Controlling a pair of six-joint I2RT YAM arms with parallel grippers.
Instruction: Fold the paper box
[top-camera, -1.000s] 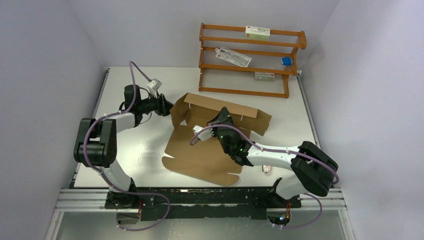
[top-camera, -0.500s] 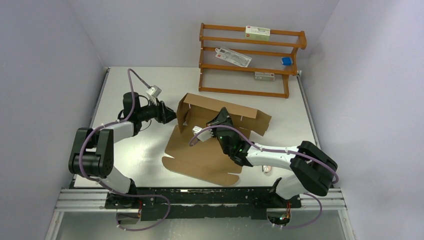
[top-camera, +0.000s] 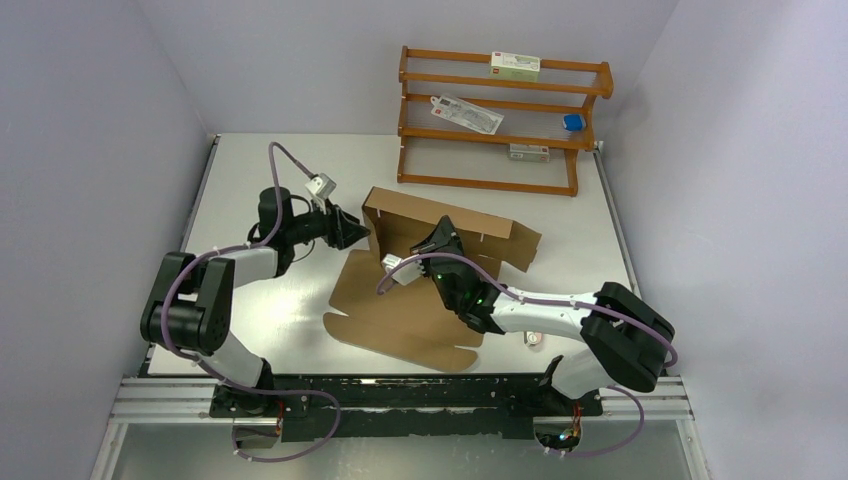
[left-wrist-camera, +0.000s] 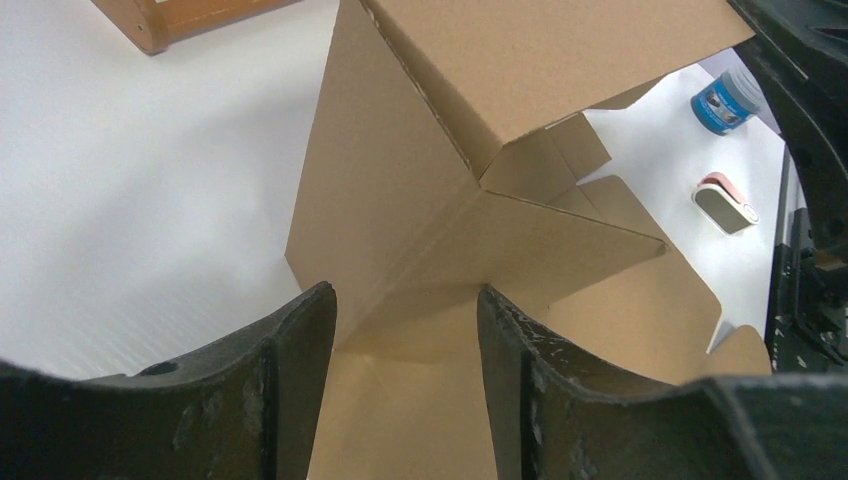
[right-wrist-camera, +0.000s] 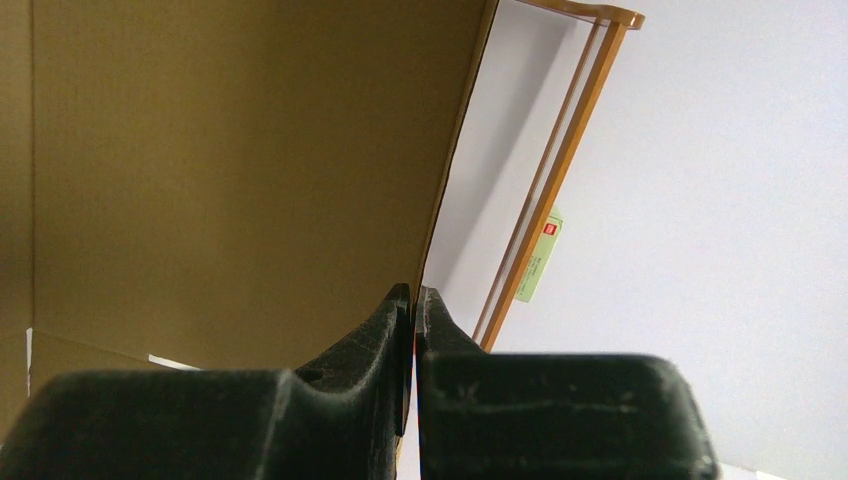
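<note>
The paper box (top-camera: 400, 315) sits half-erected on the surface (top-camera: 260, 180), long axis left-right. I have the right gripper (right-wrist-camera: 412, 295) clenched on its rear wall. The left gripper (left-wrist-camera: 405, 300), released, presses against the upright left end flap, directly ahead.

We see the left arm (top-camera: 215, 275) and right arm (top-camera: 560, 315) as white links with bulky black joint housings. A purple cable (top-camera: 550, 299) loops along each. Grey-white camera box (top-camera: 318, 185) at the left wrist. Green glow on the right forearm, probably a status LED (top-camera: 481, 297). Left fingers (left-wrist-camera: 290, 380) are matte black and scuffed.
</note>
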